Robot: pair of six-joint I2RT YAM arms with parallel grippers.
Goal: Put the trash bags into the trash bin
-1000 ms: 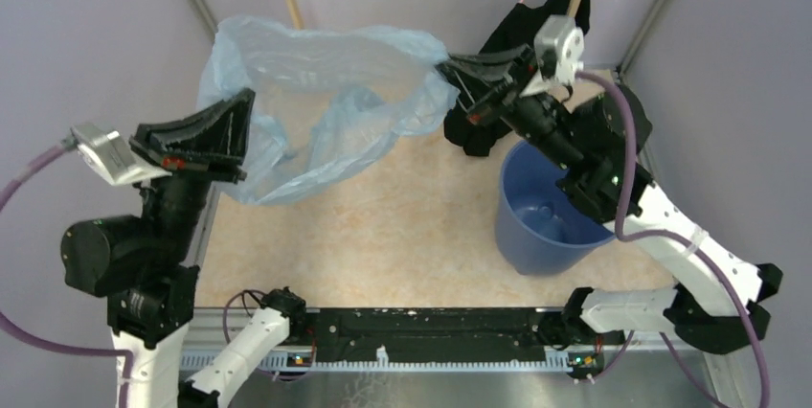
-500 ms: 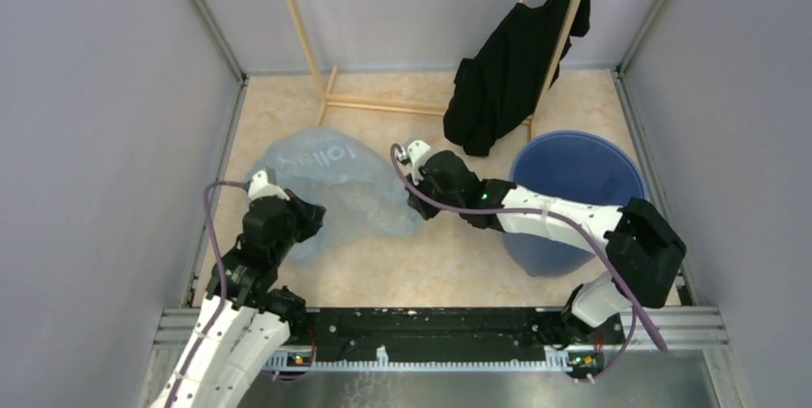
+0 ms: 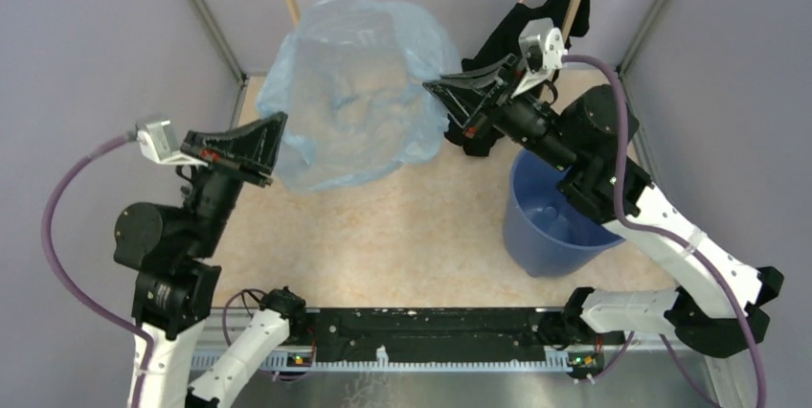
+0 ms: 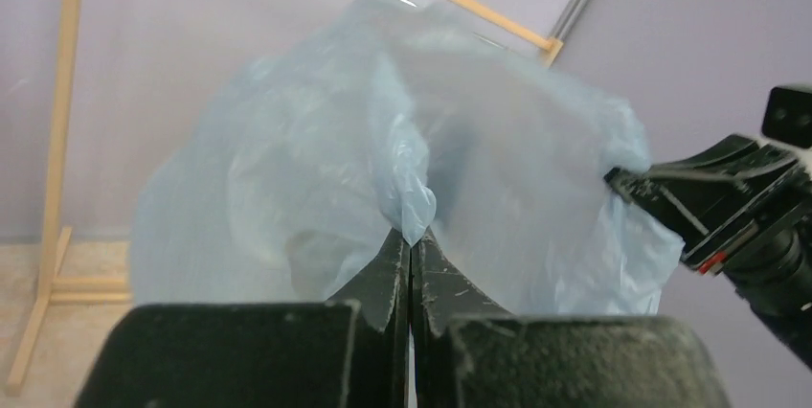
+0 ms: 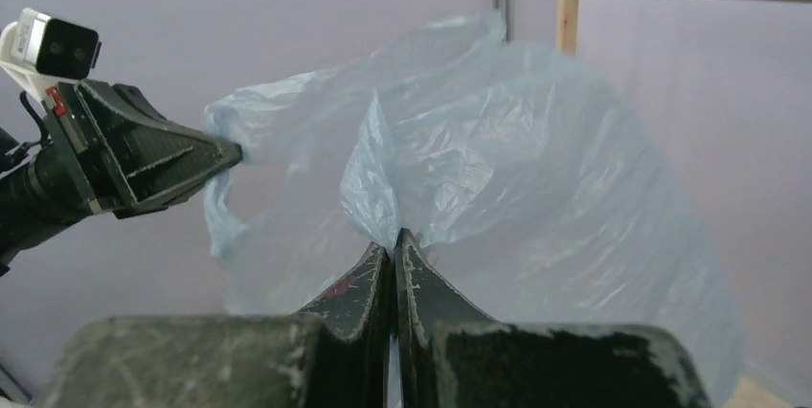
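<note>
Between the two claws the trash bag (image 3: 354, 92) hangs spread out in mid-air. The left gripper (image 3: 276, 130) and right gripper (image 3: 433, 90) are each clamped on an edge, probably to open it up. The trash bin (image 3: 546, 236) sits just under the right claw's arm, no bag in it yet.

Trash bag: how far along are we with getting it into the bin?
Done: the trash bag is lifted. In hand: left gripper and right gripper each pinch an edge, spreading it in the air. Left: bringing it over the bin, to its right, and releasing.
</note>
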